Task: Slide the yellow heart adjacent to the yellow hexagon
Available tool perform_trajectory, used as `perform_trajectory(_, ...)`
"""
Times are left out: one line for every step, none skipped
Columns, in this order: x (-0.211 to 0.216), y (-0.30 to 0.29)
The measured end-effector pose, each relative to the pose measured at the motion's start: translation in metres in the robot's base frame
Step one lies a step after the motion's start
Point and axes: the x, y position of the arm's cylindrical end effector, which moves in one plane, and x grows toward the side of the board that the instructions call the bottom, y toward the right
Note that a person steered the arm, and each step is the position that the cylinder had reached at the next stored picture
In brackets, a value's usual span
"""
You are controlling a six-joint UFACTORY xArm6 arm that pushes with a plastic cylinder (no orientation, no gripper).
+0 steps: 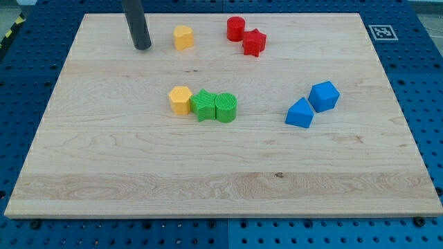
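The yellow heart [183, 37] sits near the view's top, left of centre. The yellow hexagon [180, 99] lies near the board's middle, below the heart and well apart from it. My tip [142, 47] rests on the board just left of the yellow heart, with a small gap between them. The dark rod rises from the tip out of the view's top.
A green star [204, 105] touches the hexagon's right side, and a green cylinder [225, 108] touches the star. A red cylinder [236, 28] and a red star [254, 43] sit right of the heart. Two blue blocks [300, 113] [324, 96] lie at the right. The wooden board [221, 200] has blue perforated table around it.
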Motion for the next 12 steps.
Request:
perform_trajectory(-0.016, 0.000)
perform_trajectory(-0.035, -0.016)
perform_trajectory(-0.056, -0.021)
perform_trajectory(-0.064, 0.003)
perform_trajectory(-0.064, 0.052)
perform_trajectory(-0.049, 0.072)
perform_trajectory(-0.043, 0.074)
perform_trajectory(-0.018, 0.074)
perform_trajectory(-0.014, 0.074)
perform_trajectory(-0.006, 0.074)
perform_trajectory(-0.005, 0.075)
perform_trajectory(-0.005, 0.106)
